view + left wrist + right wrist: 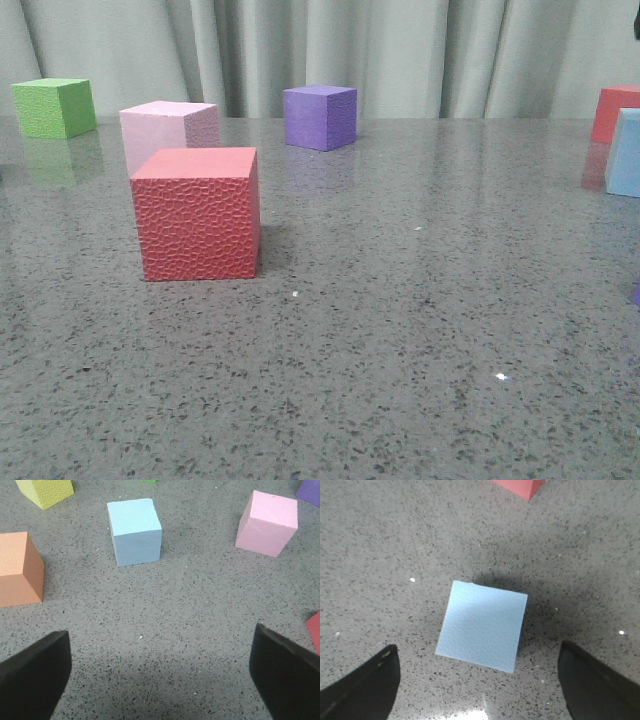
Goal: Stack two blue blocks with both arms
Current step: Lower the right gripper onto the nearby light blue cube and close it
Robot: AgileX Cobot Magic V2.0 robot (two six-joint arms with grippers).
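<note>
One blue block [135, 531] stands on the grey speckled table in the left wrist view, well ahead of my left gripper [160, 672], which is open and empty. The other blue block [482, 625] lies in the right wrist view, just ahead of my right gripper [477, 680], which is open and empty above it. In the front view only a slice of a blue block [625, 152] shows at the right edge. A dark sliver of a gripper shows at the upper right edge of the front view.
In the front view stand a textured red cube [198, 212], a pale pink cube [168, 132], a green cube [54, 106], a purple cube [319, 116] and a red cube [615, 110]. The left wrist view shows an orange cube [17, 568], a yellow-green cube [45, 490] and the pink cube [267, 523].
</note>
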